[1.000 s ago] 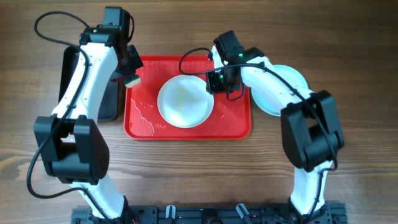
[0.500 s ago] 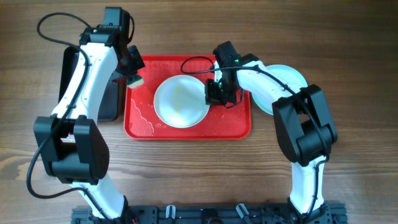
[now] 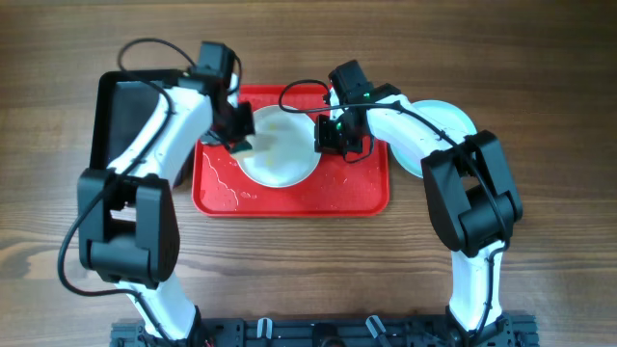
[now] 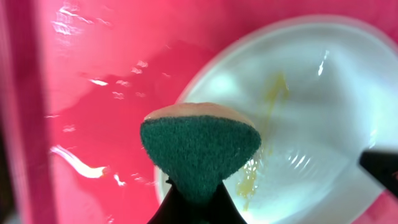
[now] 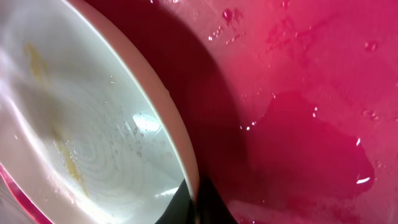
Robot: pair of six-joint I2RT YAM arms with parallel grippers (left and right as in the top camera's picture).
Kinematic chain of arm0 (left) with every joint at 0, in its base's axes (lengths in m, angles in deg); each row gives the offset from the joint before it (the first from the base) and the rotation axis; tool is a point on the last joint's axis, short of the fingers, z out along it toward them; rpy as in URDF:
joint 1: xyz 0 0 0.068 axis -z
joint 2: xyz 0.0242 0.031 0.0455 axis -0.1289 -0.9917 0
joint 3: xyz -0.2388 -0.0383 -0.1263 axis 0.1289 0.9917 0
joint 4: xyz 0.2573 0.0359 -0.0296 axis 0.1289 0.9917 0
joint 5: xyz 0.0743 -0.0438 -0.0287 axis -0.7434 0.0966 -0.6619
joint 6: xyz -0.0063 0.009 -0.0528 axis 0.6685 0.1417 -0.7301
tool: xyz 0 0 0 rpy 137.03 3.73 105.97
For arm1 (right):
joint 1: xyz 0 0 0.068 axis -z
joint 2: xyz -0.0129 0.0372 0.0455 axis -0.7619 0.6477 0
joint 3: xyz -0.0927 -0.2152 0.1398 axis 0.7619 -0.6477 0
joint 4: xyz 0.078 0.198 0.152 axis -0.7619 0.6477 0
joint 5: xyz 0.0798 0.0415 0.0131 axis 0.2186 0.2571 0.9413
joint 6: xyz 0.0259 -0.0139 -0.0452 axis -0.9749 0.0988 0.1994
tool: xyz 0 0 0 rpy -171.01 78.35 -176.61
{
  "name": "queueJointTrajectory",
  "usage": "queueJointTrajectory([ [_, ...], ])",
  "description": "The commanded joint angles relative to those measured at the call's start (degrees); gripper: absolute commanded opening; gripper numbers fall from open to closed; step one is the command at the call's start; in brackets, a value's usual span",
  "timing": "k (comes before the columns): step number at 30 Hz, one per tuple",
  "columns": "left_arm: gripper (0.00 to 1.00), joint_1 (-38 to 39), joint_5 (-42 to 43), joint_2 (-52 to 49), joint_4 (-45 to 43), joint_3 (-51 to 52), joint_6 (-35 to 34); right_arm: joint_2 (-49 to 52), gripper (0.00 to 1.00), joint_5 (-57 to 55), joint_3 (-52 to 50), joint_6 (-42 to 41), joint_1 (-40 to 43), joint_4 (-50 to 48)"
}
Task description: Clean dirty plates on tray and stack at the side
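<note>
Our left gripper (image 4: 193,208) is pinched on a green-faced sponge (image 4: 199,146), held over the left rim of the white plate (image 3: 280,159), which lies on the red tray (image 3: 289,200) with yellow smears inside it. Our right gripper (image 5: 196,202) is clamped on that plate's right rim. A pale blue plate (image 3: 453,120) lies on the table (image 3: 540,58) just right of the tray, partly under that arm.

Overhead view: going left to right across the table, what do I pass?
Black bin → left gripper shut on a green sponge → cream-white plate on the red tray → right gripper pinching that plate's right rim → pale mint-blue plates, off the tray.
</note>
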Motion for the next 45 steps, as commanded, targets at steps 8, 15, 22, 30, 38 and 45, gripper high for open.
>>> queueJointTrajectory([
  [8, 0.04, 2.8, 0.7, -0.8, -19.2, 16.6, 10.3, 1.1, 0.04, -0.2, -0.5, 0.4, -0.2, -0.7],
  [15, 0.04, 3.0, 0.1, -0.8, -29.4, 21.6, 10.0, 1.1, 0.04, -0.1, -0.5, 0.5, -0.2, -0.7],
  [22, 0.04, 7.2, 11.9, -0.7, -29.1, 21.6, 11.8, 1.1, 0.05, -0.1, -0.5, 0.4, -0.3, -0.7],
  [30, 0.04, 10.4, 17.4, -0.7, -28.7, 21.2, 11.5, 1.1, 0.04, -0.1, -0.5, 0.5, -1.6, -0.8],
  [38, 0.04, 8.3, 4.8, -0.7, -35.8, 21.0, 4.5, 1.1, 0.04, 0.3, -0.5, 0.4, -1.7, -0.9],
  [45, 0.04, 6.4, -20.1, -0.7, -39.1, 21.0, -2.7, 1.1, 0.04, 0.3, -0.5, 0.7, -1.8, -0.6],
])
